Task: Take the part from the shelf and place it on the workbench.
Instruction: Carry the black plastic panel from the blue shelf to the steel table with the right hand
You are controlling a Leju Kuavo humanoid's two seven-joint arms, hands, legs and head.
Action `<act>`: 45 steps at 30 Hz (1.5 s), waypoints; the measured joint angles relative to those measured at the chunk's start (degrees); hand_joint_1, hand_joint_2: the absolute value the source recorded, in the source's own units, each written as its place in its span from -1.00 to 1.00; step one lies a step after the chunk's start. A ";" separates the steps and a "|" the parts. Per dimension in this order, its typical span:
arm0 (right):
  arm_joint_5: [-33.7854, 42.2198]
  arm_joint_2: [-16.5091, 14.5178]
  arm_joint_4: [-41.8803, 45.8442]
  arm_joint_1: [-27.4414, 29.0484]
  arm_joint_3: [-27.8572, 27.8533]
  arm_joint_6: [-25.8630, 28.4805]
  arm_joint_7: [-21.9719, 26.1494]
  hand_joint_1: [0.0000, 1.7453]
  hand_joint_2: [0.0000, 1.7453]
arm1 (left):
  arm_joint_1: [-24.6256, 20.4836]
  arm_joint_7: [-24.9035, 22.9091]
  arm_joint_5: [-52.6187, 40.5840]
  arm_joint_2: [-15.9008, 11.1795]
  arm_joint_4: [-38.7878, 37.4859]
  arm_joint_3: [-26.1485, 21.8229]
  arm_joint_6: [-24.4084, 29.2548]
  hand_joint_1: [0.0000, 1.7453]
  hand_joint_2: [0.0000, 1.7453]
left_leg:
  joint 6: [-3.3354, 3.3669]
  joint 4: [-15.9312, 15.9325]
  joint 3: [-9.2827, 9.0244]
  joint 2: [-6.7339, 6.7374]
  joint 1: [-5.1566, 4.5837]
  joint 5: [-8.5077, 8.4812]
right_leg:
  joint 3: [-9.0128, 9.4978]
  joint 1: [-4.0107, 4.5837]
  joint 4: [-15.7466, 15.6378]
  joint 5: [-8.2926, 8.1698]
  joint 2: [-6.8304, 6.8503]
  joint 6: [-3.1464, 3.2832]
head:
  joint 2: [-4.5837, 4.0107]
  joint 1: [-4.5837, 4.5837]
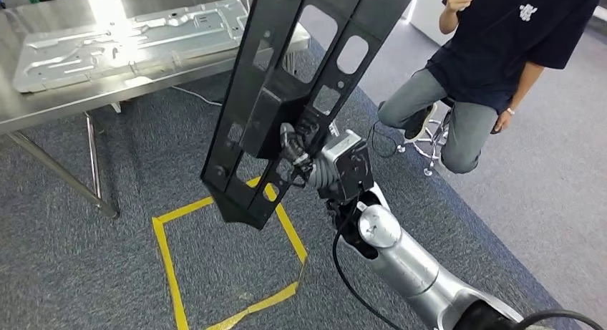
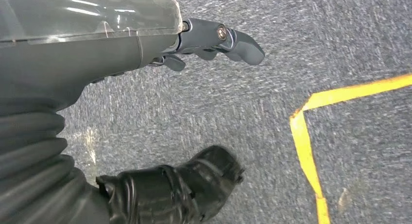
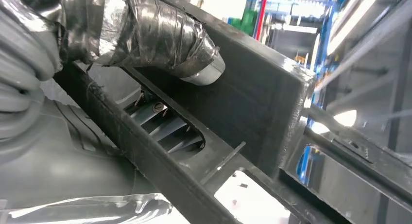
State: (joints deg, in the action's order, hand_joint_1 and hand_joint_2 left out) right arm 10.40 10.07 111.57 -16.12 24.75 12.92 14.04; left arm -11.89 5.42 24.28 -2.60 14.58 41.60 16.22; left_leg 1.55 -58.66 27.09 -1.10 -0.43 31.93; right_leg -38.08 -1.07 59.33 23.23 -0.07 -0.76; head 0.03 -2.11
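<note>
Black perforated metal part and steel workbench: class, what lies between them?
Head view: bare grey carpet separates the black perforated metal part from the steel workbench.

We see grey carpet floor (image 1: 86, 273) with yellow tape square (image 1: 168, 273), steel surface (image 1: 43, 108) at left, seated person (image 1: 494, 65) at right.

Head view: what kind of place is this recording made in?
Probably a workshop or robot test area. A steel workbench carries a pressed metal panel, yellow tape marks a square on grey carpet, and the right hand holds a long black part while a person sits on a stool nearby.
</note>
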 joint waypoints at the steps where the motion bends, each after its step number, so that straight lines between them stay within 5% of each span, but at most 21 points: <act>1: 0.13 -0.02 0.00 -0.11 -0.07 -0.01 0.03 1.00 1.00 | -0.07 0.01 -0.02 0.00 0.00 -0.01 0.04 -1.00 1.00 | -0.29 -1.81 0.60 0.09 0.07 -0.68 | 0.68 -0.13 -0.24 0.37 0.01 0.44 | 0.00 0.02; 3: 0.40 -0.08 0.00 -0.25 -0.21 -0.06 0.10 1.00 1.00 | -0.16 -0.02 -0.03 0.09 0.00 -0.01 0.09 -1.00 1.00 | -0.81 -7.72 4.28 0.32 0.29 -1.17 | 2.28 -0.19 -0.69 1.25 0.08 1.03 | 0.00 0.08; 5: 0.67 -0.14 -0.01 -0.28 -0.26 -0.10 0.14 1.00 1.00 | -0.07 -0.08 -0.04 0.24 0.00 -0.01 0.11 -1.00 1.00 | -1.36 -13.59 9.25 0.46 0.49 1.34 | 3.95 -0.15 -0.98 2.49 0.06 1.24 | -0.01 0.11; 8: 0.90 -0.16 -0.02 -0.26 -0.30 -0.11 0.14 1.00 1.00 | 0.29 -0.23 -0.13 0.28 0.00 -0.01 0.13 -1.00 1.00 | -1.56 -13.14 13.29 0.63 0.61 5.38 | 7.09 -0.14 -1.10 4.87 -0.07 1.14 | -0.01 0.10; 9: 0.96 -0.17 -0.02 -0.26 -0.32 -0.13 0.14 1.00 1.00 | 0.36 -0.28 -0.22 0.28 0.00 -0.01 0.15 -1.00 1.00 | -1.35 -10.38 13.42 0.67 0.61 4.04 | 8.26 -0.11 -1.12 5.74 -0.08 1.05 | -0.01 0.10; 11: 1.10 -0.17 -0.08 -0.25 -0.35 -0.15 0.15 1.00 1.00 | 0.57 -0.37 -0.43 0.27 -0.01 -0.01 0.19 -1.00 1.00 | -0.61 -4.12 12.94 0.70 0.33 -3.39 | 10.17 -0.06 -1.15 7.42 -0.25 0.70 | -0.01 0.08; 13: 1.29 -0.18 -0.16 -0.24 -0.38 -0.18 0.17 1.00 1.00 | 0.79 -0.46 -0.53 0.28 -0.01 -0.02 0.22 -1.00 1.00 | 0.18 -1.20 11.93 0.65 -0.22 -8.40 | 11.65 -0.06 -1.11 8.76 -0.54 0.02 | -0.01 0.07; 15: 1.45 -0.18 -0.15 -0.38 -0.50 -0.20 0.22 1.00 1.00 | 0.53 -0.49 -0.54 0.31 -0.01 -0.03 0.27 -1.00 1.00 | 1.04 -0.76 10.47 0.55 -0.45 -7.88 | 12.26 -0.12 0.11 8.67 -0.68 -0.68 | -0.01 0.06; 18: 1.67 -0.20 -0.08 -0.70 -0.78 -0.20 0.28 1.00 1.00 | -0.17 -0.42 -0.56 0.33 0.00 -0.05 0.29 -1.00 1.00 | 2.22 0.16 8.14 0.48 -0.21 -6.92 | 8.48 -0.21 7.28 7.90 -0.52 -1.13 | -0.01 -0.04; 20: 1.78 -0.22 -0.04 -0.67 -0.86 -0.21 0.31 1.00 1.00 | -0.20 -0.42 -0.56 0.31 0.00 -0.09 0.28 -1.00 1.00 | 2.60 0.26 7.16 0.46 -0.19 -5.99 | 3.77 -0.18 13.05 10.43 -0.43 -1.31 | -0.01 -0.10; 22: 1.80 -0.22 -0.04 -0.52 -0.93 -0.22 0.29 1.00 1.00 | 0.01 -0.42 -0.56 0.33 0.00 -0.12 0.24 -1.00 1.00 | 2.59 0.24 6.00 0.30 -0.14 -4.83 | 0.06 -0.20 14.98 13.34 -0.40 -1.61 | -0.01 -0.11; 24: 1.80 -0.22 -0.04 -0.47 -1.00 -0.22 0.28 1.00 1.00 | 0.30 -0.41 -0.56 0.46 0.00 -0.13 0.21 -1.00 1.00 | 2.32 0.12 4.49 0.09 0.01 -3.52 | -0.75 -0.23 11.05 11.67 -0.34 -1.78 | -0.01 -0.12; 26: 1.80 -0.21 -0.07 -0.46 -1.09 -0.22 0.31 1.00 1.00 | 0.46 -0.40 -0.56 0.60 -0.01 -0.14 0.21 -1.00 1.00 | 1.75 -0.18 3.28 -0.08 0.09 -2.07 | 0.05 -0.27 4.47 5.56 -0.14 -1.68 | -0.01 -0.10; 28: 1.82 -0.21 -0.09 -0.37 -1.18 -0.27 0.26 1.00 1.00 | 0.41 -0.39 -0.54 0.61 -0.01 -0.14 0.23 -1.00 1.00 | 0.96 -0.29 2.67 -0.17 -0.05 -0.95 | 0.78 -0.16 1.20 1.95 -0.01 -1.11 | -0.01 -0.08; 32: 1.88 -0.19 -0.04 -0.42 -1.47 -0.48 0.25 1.00 1.00 | 0.17 -0.34 -0.51 0.51 0.00 -0.17 0.28 -1.00 1.00 | -0.17 -2.65 2.89 0.05 -0.04 -0.93 | 2.49 -0.24 0.56 2.34 -0.15 0.50 | -0.01 -0.03; 34: 1.90 -0.20 -0.04 -0.50 -1.62 -0.70 0.27 1.00 1.00 | 0.07 -0.34 -0.50 0.55 0.00 -0.18 0.30 -1.00 1.00 | -0.76 -8.45 6.55 0.43 0.18 -0.36 | 3.66 -0.29 0.21 3.07 -0.11 1.02 | -0.01 0.02; 36: 1.93 -0.20 -0.04 -0.52 -1.63 -0.91 0.28 1.00 1.00 | 0.16 -0.38 -0.49 0.62 0.00 -0.18 0.29 -1.00 1.00 | -1.20 -14.30 11.56 0.62 0.37 2.16 | 4.77 -0.20 0.05 4.08 -0.15 1.16 | -0.01 0.03; 38: 2.00 -0.19 -0.05 -0.49 -1.64 -0.98 0.30 1.00 1.00 | 0.40 -0.42 -0.49 0.63 0.00 -0.18 0.28 -1.00 1.00 | -1.20 -14.92 14.40 0.70 0.43 3.46 | 6.25 -0.04 0.02 5.33 -0.23 1.16 | -0.01 0.03; 39: 2.05 -0.19 -0.07 -0.49 -1.66 -1.01 0.33 1.00 1.00 | 0.47 -0.41 -0.51 0.63 0.00 -0.18 0.28 -1.00 1.00 | -0.93 -12.69 14.56 0.70 0.38 2.30 | 7.15 0.09 0.00 6.00 -0.25 1.14 | -0.01 0.04; 43: 2.22 -0.21 -0.33 -0.49 -1.75 -1.08 0.53 1.00 1.00 | 0.67 -0.43 -0.54 0.50 -0.01 -0.20 0.33 -1.00 1.00 | 1.13 -1.76 12.43 0.60 -0.61 -8.40 | 10.17 0.20 -0.80 8.41 -0.52 0.48 | -0.01 -0.03; 45: 2.37 -0.21 -0.44 -0.54 -1.84 -1.11 0.61 1.00 1.00 | 0.53 -0.43 -0.54 0.42 -0.01 -0.21 0.38 -1.00 1.00 | 1.62 -0.22 10.98 0.71 -1.01 -8.57 | 11.40 0.05 -1.02 8.37 -0.65 -0.23 | -0.01 -0.01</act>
State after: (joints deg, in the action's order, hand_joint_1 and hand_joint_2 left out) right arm 12.77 9.86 111.14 -16.67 22.91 11.81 14.65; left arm -11.37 4.99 23.74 -2.17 14.57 41.39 16.61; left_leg 3.17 -58.88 38.06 -0.39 -1.43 23.36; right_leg -26.68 -1.02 58.31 31.60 -0.72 -0.99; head 0.02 -2.13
